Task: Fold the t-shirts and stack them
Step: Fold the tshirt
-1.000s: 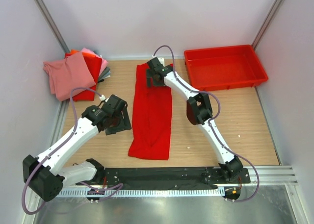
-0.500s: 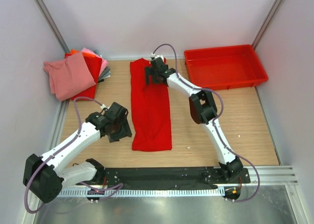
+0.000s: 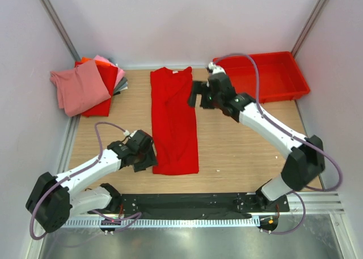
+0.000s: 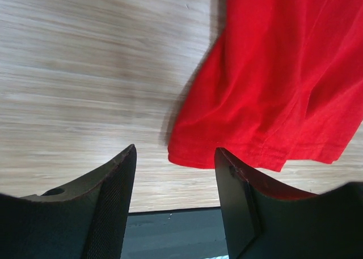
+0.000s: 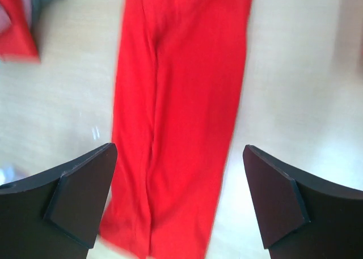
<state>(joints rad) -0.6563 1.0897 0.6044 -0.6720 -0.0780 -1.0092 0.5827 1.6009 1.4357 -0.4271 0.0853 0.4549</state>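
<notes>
On the tabletop (image 3: pixel 255 151) the red shirt (image 3: pixel 173 123) lies as a long narrow strip. Its hem corner sits just ahead of the left tool (image 4: pixel 176 151), whose jaws stand apart with nothing in them. The right tool (image 3: pixel 198 94) hangs beside the strip's far half, jaws wide, also empty. My worry is a pinch catching only the top layer at that corner, so the fold peels open when lifted. The red tray (image 3: pixel 272 77) just beyond the right tool holds nothing. The folded pile (image 3: pixel 91 86) sits well beyond the left tool.
</notes>
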